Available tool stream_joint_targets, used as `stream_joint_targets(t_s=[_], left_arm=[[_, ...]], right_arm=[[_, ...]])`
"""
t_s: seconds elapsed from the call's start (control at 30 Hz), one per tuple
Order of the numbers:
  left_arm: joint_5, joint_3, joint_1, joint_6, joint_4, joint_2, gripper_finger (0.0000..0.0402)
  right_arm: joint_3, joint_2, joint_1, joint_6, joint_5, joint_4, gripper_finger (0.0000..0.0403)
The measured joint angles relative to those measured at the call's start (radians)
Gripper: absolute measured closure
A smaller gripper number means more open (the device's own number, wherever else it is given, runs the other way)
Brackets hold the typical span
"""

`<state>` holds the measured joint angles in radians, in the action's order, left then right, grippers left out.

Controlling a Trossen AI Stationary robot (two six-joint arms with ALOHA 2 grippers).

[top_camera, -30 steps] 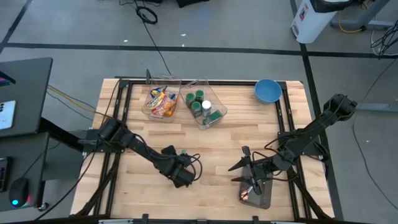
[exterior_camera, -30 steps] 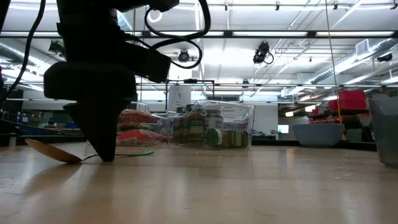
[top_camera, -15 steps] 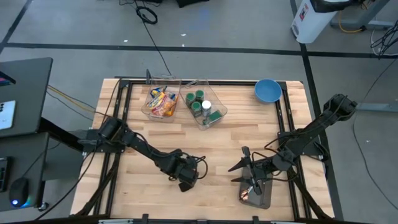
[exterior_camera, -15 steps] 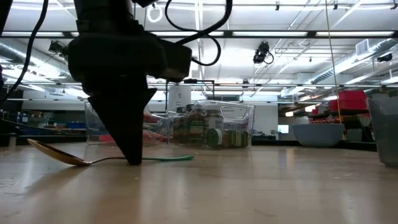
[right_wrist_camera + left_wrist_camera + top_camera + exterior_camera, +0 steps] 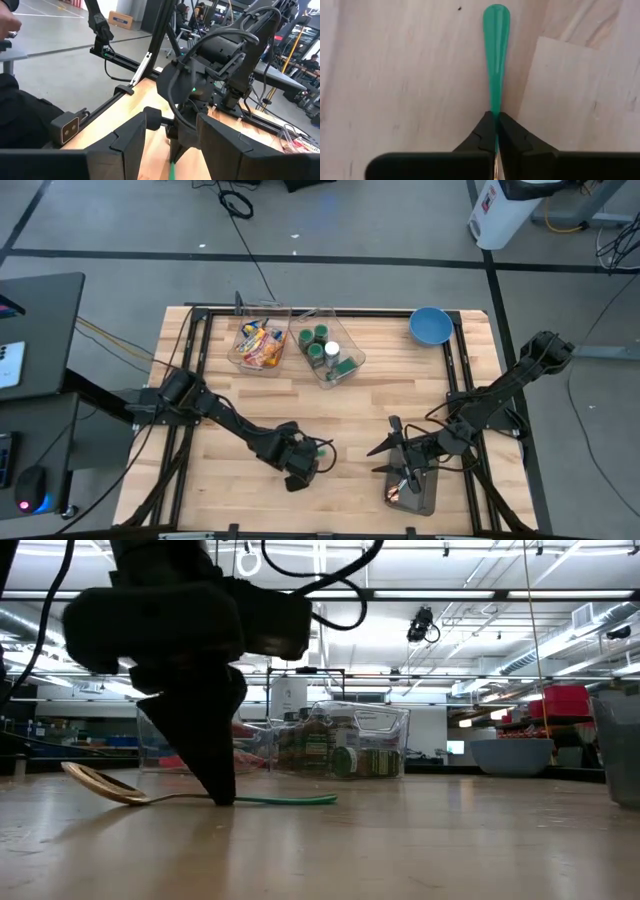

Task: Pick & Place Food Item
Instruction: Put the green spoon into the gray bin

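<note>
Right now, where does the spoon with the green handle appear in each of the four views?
High view: only the green handle shows, lower middle, beside the left tool.
Low view: the spoon lies on the table, gold bowl at left, handle pointing right.
Left wrist view: the handle runs up from between the shut fingers.
Right wrist view: a green sliver at the bottom edge.
Shared landmark: the left tool, closed on the spoon.

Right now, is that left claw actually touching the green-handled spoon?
Touching. In the left wrist view the left gripper is shut on the spoon, its green handle pinched between both fingers.
</note>
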<state>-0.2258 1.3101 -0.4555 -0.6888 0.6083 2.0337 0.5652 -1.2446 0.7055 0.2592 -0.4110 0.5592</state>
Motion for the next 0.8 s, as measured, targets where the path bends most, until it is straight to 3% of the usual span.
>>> stream_joint_targets(t_s=[0.37,0.67,0.8], left_arm=[[-0.245,-0.002,0.002,0.158,-0.138,-0.120,0.0401],[-0.447,-0.001,-0.027,0.249,-0.141,-0.205,0.0401],[-0.485,0.001,-0.037,0.268,-0.143,-0.225,0.0401]], right_arm=[[0.000,0.000,0.000,-0.012,0.001,-0.020,0.0217],[0.000,0.000,0.025,-0.005,0.002,-0.023,0.0217],[-0.010,0.001,-0.009,-0.047,-0.032,-0.026,0.0217]])
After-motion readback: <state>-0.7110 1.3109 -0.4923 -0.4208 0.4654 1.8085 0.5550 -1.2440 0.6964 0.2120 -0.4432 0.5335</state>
